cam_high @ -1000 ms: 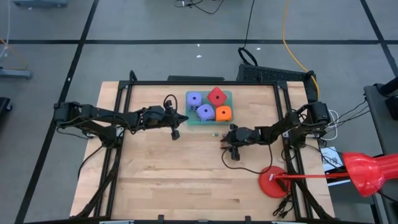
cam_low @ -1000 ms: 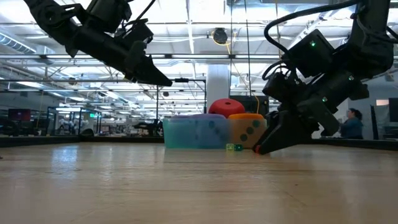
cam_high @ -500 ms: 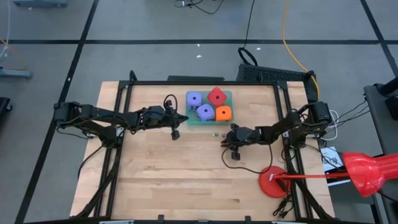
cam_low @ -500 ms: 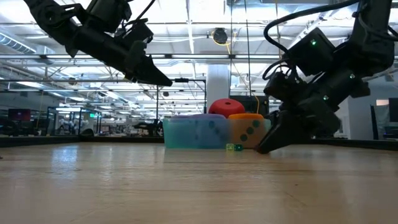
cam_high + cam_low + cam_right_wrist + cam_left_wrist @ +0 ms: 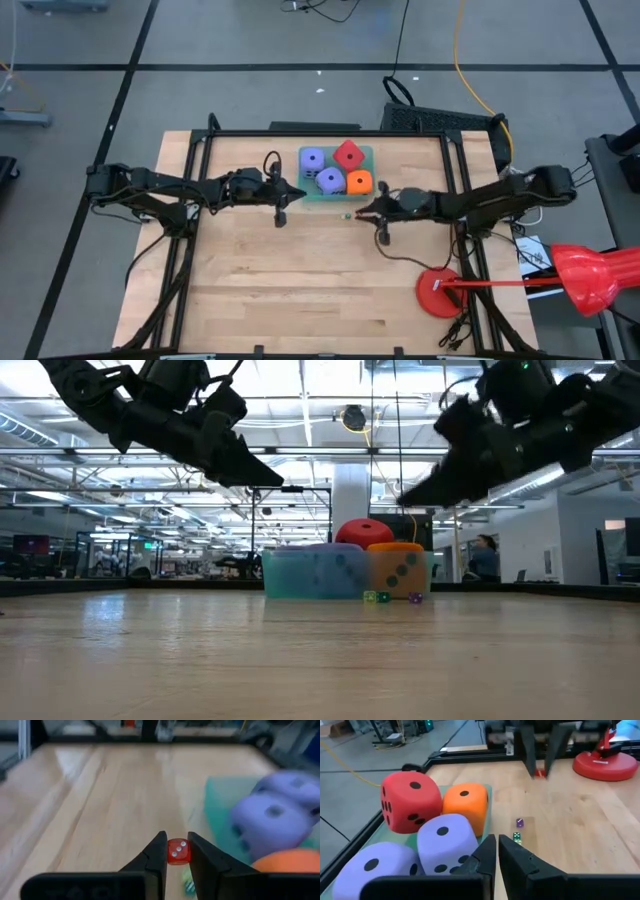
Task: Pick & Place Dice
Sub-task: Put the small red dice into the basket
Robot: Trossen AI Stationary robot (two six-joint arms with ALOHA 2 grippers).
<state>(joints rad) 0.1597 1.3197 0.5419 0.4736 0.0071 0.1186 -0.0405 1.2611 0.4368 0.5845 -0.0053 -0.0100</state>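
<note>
Four large soft dice sit in a green tray (image 5: 368,153) at the table's far middle: red (image 5: 410,800), orange (image 5: 465,802) and two purple (image 5: 445,842) (image 5: 375,870). My left gripper (image 5: 496,851) hovers shut just left of the tray, above the table. My right gripper (image 5: 176,851) hangs in the air near the tray's near right corner (image 5: 358,213), shut on a tiny red die. A tiny green die (image 5: 375,597) and a tiny purple one (image 5: 415,597) lie on the wood in front of the tray. My right gripper pinches the tiny red die (image 5: 177,851) by two opposite faces between its two fingertips. The fingers come from the table's right, slanting down toward the tray. The die is lifted clear of the table, with a white-pipped face toward the wrist camera.
A red round base (image 5: 440,292) with a red cone (image 5: 590,280) stands at the near right corner, and a cable (image 5: 400,262) trails across the wood toward it. Black frame rails run along the table's edges. Bare wood fills the near half.
My right gripper was tipped down with its fingertips on the table by the tiny dice. It has risen well clear and moved toward the tray, its arm stretching out, and the tiny red die has gone up with it. The purple tiny die now shows on the wood.
</note>
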